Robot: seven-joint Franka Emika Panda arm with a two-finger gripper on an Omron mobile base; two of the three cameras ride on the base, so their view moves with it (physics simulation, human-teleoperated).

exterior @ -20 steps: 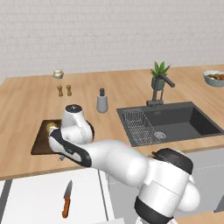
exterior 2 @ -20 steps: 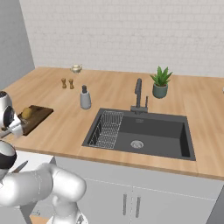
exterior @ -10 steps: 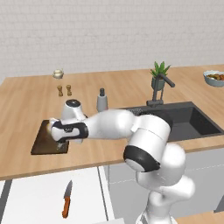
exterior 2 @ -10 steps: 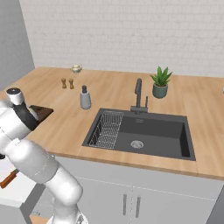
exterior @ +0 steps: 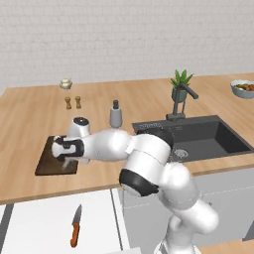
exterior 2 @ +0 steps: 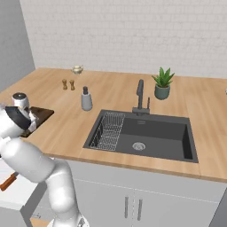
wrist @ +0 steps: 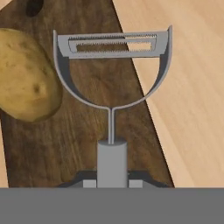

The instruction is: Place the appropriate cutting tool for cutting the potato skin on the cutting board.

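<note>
Peeler (wrist: pixel 112 74): matt grey metal, smooth, with a toothed blade edge. Cutting board (wrist: pixel 105 127): dark brown wood, grain streaked and visible; tabletop (wrist: pixel 192 87) a paler, smoother wood. Potato (wrist: pixel 24 76): dull yellowish-tan skin with small dark specks.

text: none readable | labels: none | brands: none | numbers: none | signs: none

We see our arm (exterior: pixel 149 168) as glossy white rounded segments joined by dark bands at the joints, ending in a white wrist with a black collar and grey cap.
</note>
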